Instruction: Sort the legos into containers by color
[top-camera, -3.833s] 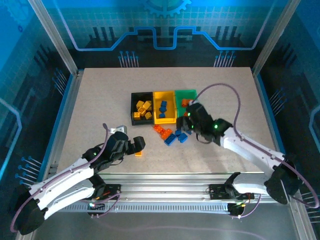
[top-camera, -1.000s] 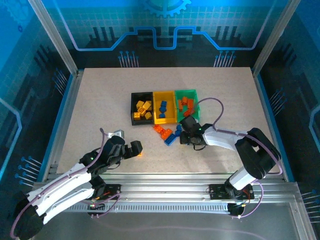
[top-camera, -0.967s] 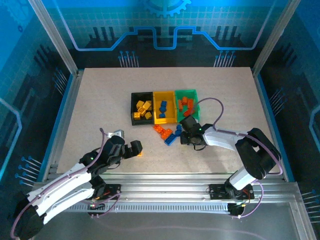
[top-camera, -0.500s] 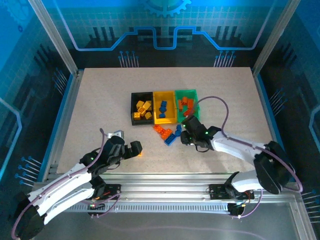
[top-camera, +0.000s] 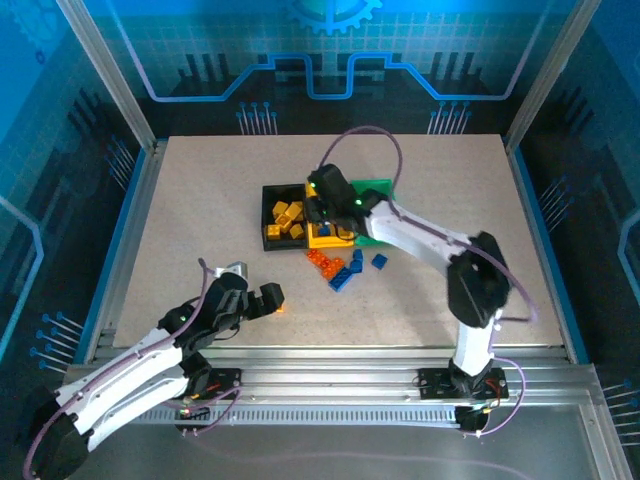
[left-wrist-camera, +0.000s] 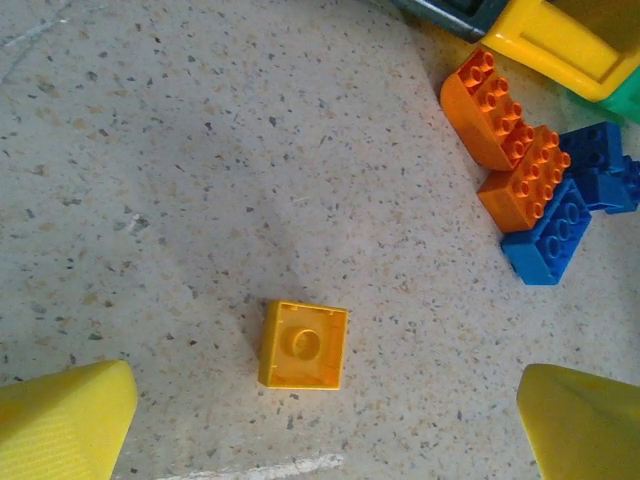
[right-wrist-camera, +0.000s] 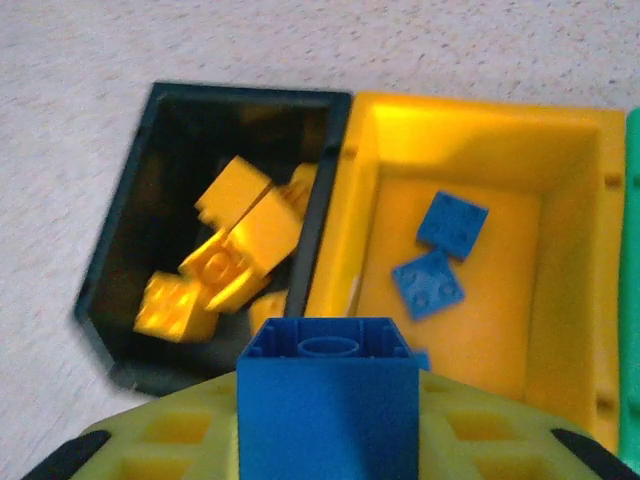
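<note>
legos (left-wrist-camera: 545, 240) like the small blue plastic brick (right-wrist-camera: 326, 395) pinched in our right gripper (right-wrist-camera: 326, 432) seem light, rigid, slick; we'd grip flat sides.

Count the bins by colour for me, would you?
Black bin: 1
Yellow bin: 1
Green bin: 1
Total: 3
</note>
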